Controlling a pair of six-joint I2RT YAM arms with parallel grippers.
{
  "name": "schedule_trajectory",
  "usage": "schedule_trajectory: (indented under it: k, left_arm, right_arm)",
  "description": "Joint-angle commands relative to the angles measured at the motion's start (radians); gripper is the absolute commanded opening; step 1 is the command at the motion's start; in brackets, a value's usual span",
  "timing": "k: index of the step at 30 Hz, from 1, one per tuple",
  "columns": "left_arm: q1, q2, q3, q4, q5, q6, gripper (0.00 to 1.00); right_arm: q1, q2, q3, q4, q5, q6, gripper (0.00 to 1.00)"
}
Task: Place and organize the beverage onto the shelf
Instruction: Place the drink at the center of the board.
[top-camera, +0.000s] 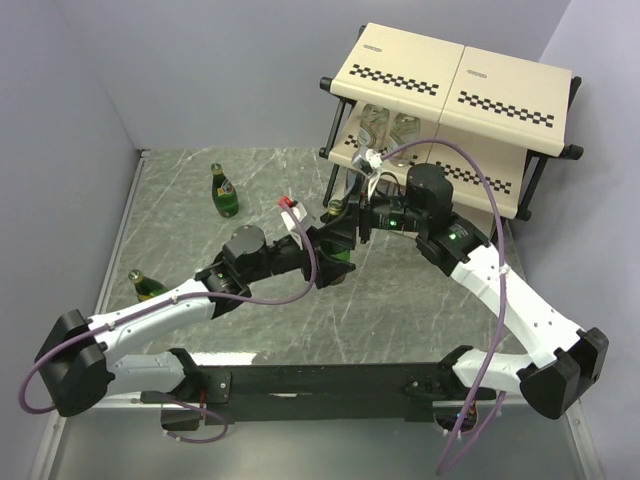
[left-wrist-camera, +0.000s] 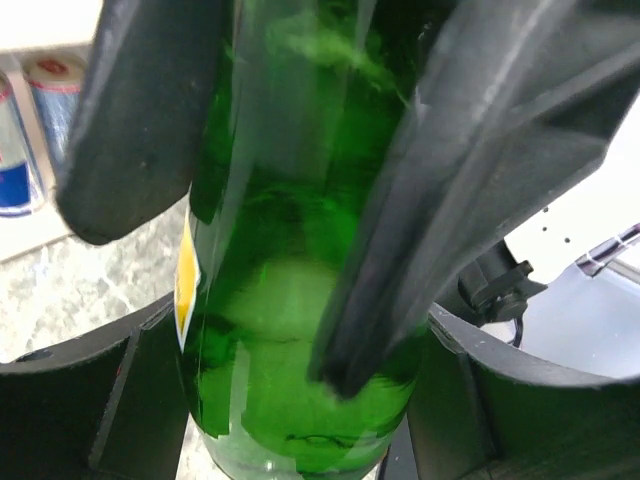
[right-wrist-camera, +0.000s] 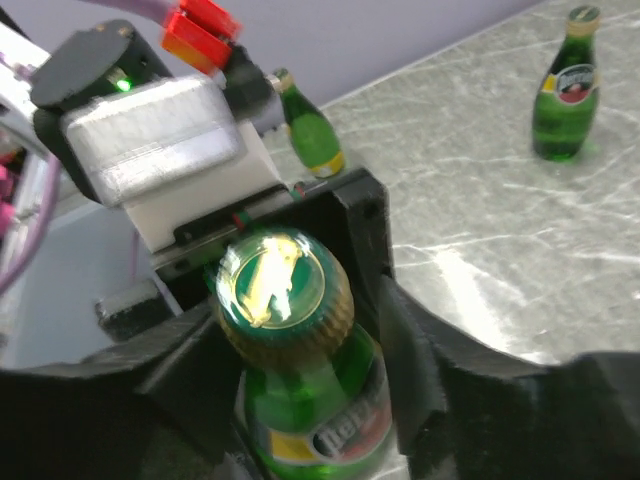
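Clamping green bottle (left-wrist-camera: 290, 330), left tool (left-wrist-camera: 225, 295), cans (left-wrist-camera: 20, 150) beyond

- A robot test lab, staged as a small shop corner.
- Plain pale lilac partition walls (top-camera: 200, 70) stand behind and beside the three-tier cream-beige rack with black checkered strips (top-camera: 450, 90).
- A grey marble-patterned tabletop (top-camera: 250, 190) lies before that rack.
- Two white-and-black robot arms (top-camera: 510, 300) on a black mounting rail (top-camera: 330, 380) face it.

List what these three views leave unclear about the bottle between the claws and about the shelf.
- Left wrist view: left claw hides the label of the green bottle; only a yellow edge shows.
- Right wrist view: right claw is dark and blurred; grip unclear.
- Top view: both wrists hide that bottle; the top board of the shelf hides much of its lower tiers.
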Motion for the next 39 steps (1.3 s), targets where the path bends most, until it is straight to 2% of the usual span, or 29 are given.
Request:
schedule_trajectory:
  k: [1, 2, 3, 4, 5, 12, 13, 14, 18, 24, 34, 39]
  left_arm:
    - [-0.014, -0.001, 0.023, 0.225, 0.001, 0.003, 0.00]
    - [-0.014, 0.004, 0.018, 0.232, -0.002, 0.003, 0.00]
    - [-0.014, 0.009, 0.015, 0.241, -0.009, 0.002, 0.00]
    - [-0.014, 0.018, 0.010, 0.249, -0.013, -0.003, 0.00]
    - [-0.016, 0.021, -0.002, 0.272, -0.015, -0.004, 0.00]
    - [-0.016, 0.074, -0.066, 0.335, -0.030, -0.014, 0.01]
    - [-0.014, 0.093, -0.072, 0.338, -0.039, -0.015, 0.03]
    - [-0.014, 0.104, -0.089, 0.341, -0.047, -0.014, 0.11]
    - [-0.016, 0.150, -0.154, 0.392, -0.085, -0.033, 0.28]
    - [-0.016, 0.223, -0.221, 0.476, -0.107, -0.060, 0.36]
    - [-0.016, 0.357, -0.249, 0.611, -0.108, -0.089, 0.50]
    - [-0.016, 0.418, -0.261, 0.697, -0.150, -0.089, 0.51]
  right_arm:
    - [0.005, 0.013, -0.003, 0.028, -0.026, -0.018, 0.52]
    - [0.005, 0.013, -0.006, 0.025, -0.035, -0.022, 0.44]
    - [0.005, 0.013, -0.014, 0.020, -0.044, -0.027, 0.23]
    - [0.003, 0.011, -0.020, 0.019, -0.041, -0.034, 0.14]
    - [0.005, 0.007, -0.028, 0.017, -0.040, -0.039, 0.01]
    - [0.005, -0.042, -0.136, 0.038, 0.043, -0.157, 0.00]
    - [0.005, -0.044, -0.155, 0.045, 0.054, -0.174, 0.00]
    - [0.006, -0.045, -0.173, 0.054, 0.069, -0.176, 0.00]
    - [0.005, -0.044, -0.328, 0.211, 0.072, -0.191, 0.00]
    - [0.006, -0.030, -0.406, 0.330, 0.109, -0.186, 0.00]
    - [0.032, 0.002, -0.434, 0.368, 0.222, -0.197, 0.00]
    - [0.055, 0.045, -0.445, 0.401, 0.285, -0.217, 0.00]
